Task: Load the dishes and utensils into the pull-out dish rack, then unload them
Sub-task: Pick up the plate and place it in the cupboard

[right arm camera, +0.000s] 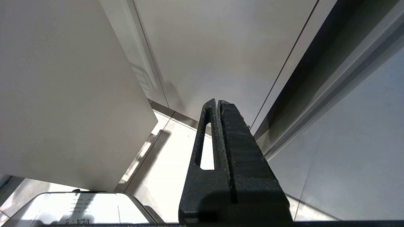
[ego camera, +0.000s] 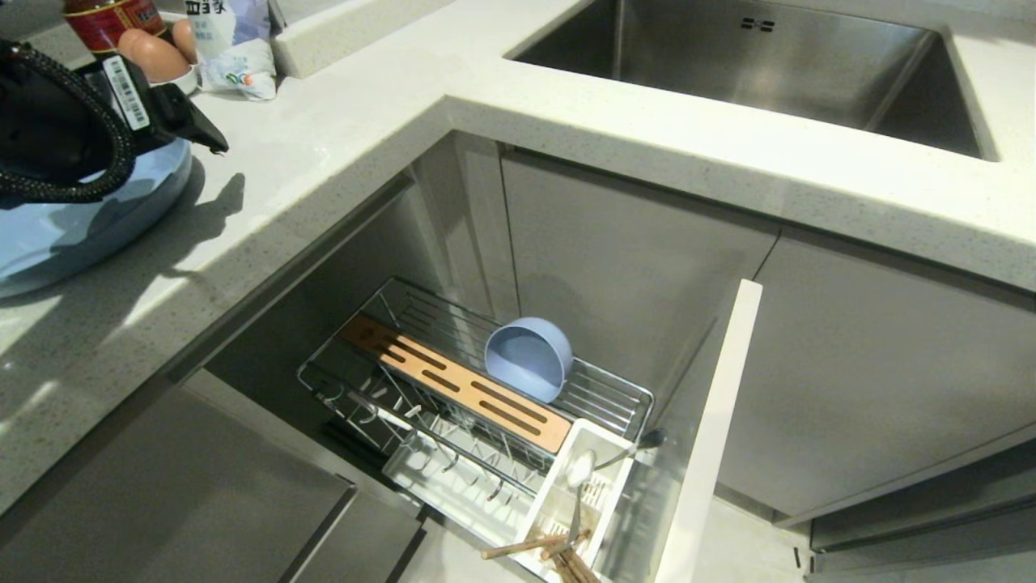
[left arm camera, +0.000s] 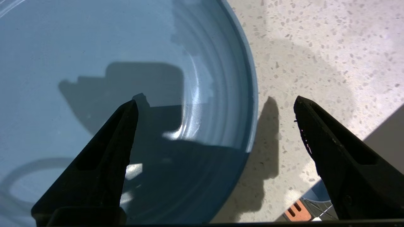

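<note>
The pale blue plate lies on the white countertop at the left. My left gripper hovers over its near rim and is open. In the left wrist view the plate fills most of the picture; the left gripper straddles the rim, one finger over the plate, the other over the counter, holding nothing. Below, the pull-out dish rack stands drawn out. The blue bowl rests on its side in it. The spoon and chopsticks stand in the white caddy. My right gripper is shut and empty, down by the cabinet fronts.
A steel sink is set in the counter at the back right. Eggs, a red-labelled bottle and a white packet crowd the counter's far left. The rack's white front panel juts out on the right of the rack.
</note>
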{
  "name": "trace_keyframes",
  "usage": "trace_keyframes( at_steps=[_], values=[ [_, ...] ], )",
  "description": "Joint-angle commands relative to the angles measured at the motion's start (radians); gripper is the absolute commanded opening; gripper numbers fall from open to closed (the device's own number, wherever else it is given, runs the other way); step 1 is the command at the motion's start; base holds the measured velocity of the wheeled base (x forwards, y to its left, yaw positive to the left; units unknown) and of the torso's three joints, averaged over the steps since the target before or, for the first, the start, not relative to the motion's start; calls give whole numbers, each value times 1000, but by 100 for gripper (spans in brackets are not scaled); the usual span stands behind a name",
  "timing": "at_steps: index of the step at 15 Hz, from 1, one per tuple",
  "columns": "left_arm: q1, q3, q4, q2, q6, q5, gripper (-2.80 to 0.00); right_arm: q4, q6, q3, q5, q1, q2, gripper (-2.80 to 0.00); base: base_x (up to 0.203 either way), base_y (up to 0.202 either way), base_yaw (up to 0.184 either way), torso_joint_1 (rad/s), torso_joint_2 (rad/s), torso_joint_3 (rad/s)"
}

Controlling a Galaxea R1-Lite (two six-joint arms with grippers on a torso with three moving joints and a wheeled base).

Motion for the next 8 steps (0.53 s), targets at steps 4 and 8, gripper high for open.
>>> trace_keyframes(
  at_steps=[4,8],
  values=[
    [4,2,8,19,-1,-1,0,0,0,0,1,0,0,-280,0,0,0,0,0,0],
    [4,9,13,19,5,-1,-280,0,0,0,0,0,0,-280,0,0,0,0,0,0]
  ],
)
